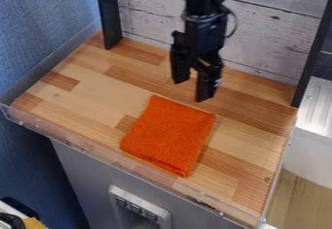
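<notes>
Cabinet (84, 174) in grey stands at the near side, a pale panel with dark switches (137, 208) set in its front, and a bit of something yellow (34, 223) shows at the near left corner. Above the cabinet runs a clear plastic edging (97, 150) along the near side of a wooden tabletop (91, 116), whose blocks vary from pale to reddish brown. A screw head (267, 179) sits in the wood toward the near right. The orange cloth (169, 136) lies flat on the tabletop, around its middle and toward the near edge, folded into a rough square set at a slant, with layers showing along its near side. Just past the cloth's far edge hangs the black gripper (191, 90), pointing down, its jaws spread with a plain gap between them and nothing pinched there; it is apart from the cloth, which is the thing nearest to it. Farther back, one dark post (110, 19) rises at the far left and another (314, 53) at the far right, and behind the arm stands a backdrop of whitish planks (272, 39) with grey streaks
</notes>
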Motion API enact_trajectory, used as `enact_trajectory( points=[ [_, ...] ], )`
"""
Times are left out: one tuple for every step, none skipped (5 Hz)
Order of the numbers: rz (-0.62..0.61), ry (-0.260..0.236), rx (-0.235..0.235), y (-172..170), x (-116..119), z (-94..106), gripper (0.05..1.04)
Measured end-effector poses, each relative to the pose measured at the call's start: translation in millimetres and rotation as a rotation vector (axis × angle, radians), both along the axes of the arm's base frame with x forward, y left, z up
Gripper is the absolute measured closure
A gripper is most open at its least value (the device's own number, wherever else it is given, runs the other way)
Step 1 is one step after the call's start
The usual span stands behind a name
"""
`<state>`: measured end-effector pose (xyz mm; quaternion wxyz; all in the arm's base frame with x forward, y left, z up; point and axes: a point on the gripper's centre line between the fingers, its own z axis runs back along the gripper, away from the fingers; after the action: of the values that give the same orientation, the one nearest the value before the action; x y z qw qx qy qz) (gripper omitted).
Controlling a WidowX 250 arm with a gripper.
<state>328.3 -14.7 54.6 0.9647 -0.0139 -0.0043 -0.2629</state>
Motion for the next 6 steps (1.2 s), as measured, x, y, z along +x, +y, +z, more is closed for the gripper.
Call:
enact_trajectory(
  points=[
    [-0.143, -0.037, -0.008, 7, -13, 0.7, 0.084],
    [-0.250, -0.052, -0.007, 16, -27, 6.1, 0.086],
    [-0.335, -0.044, -0.008, 22, -40, 9.8, 0.085],
    [-0.392, -0.025, -0.014, 24, -49, 12.6, 0.085],
    [-0.434, -0.004, -0.022, 24, -58, 17.5, 0.085],
    [-0.458, 0.031, -0.025, 25, -64, 17.7, 0.112]
  ],
)
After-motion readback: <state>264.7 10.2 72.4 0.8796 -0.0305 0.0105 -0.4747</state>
